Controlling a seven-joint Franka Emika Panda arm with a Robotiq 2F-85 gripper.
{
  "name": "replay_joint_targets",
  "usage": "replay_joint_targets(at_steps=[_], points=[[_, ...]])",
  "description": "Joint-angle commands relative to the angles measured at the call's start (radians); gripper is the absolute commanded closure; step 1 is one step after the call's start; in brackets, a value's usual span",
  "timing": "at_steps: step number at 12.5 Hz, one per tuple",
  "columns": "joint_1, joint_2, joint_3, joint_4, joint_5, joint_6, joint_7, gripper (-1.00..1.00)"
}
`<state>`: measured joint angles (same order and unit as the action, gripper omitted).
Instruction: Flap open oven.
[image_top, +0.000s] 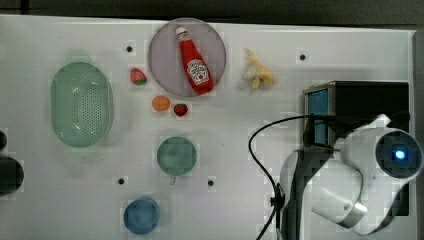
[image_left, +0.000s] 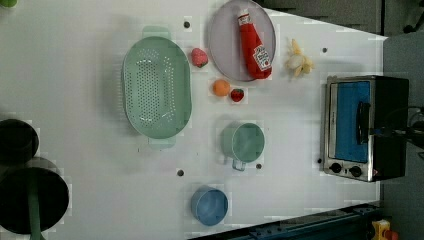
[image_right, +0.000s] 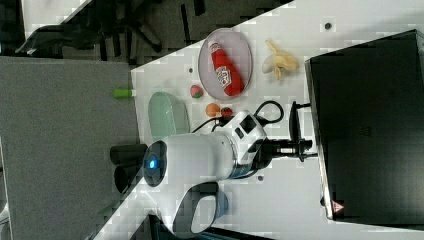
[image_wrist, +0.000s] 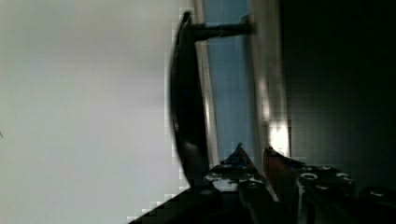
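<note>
One boxy black oven (image_left: 364, 127) stood just ahead of your gripper (image_wrist: 254, 161), its silver-framed, blue-tinted glass door shut flat against the front. Your gripper's dark metal fingers (image_wrist: 238, 158) sat nearly together, a thin gap between the tips, clamped on nothing, poised over the glass just behind the glossy black bar handle (image_wrist: 187, 116). Two round black knobs (image_left: 345, 170) lay beside the door. Well to the left of the gripper sat a smooth mint cup (image_top: 176, 156) on the matte white table (image_top: 75, 200).
</note>
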<state>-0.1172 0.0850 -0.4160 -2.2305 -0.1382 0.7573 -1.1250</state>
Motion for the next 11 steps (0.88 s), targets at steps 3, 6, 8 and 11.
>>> replay_joint_targets(at_steps=[3,6,8,11], points=[[0.014,0.022,0.006,0.001,0.019,0.07,-0.048,0.65],[0.016,0.039,0.014,-0.008,0.019,0.071,-0.046,0.65],[0.019,0.053,0.021,-0.01,0.013,0.092,-0.028,0.65],[0.041,0.055,0.049,-0.028,-0.045,0.096,0.061,0.65]])
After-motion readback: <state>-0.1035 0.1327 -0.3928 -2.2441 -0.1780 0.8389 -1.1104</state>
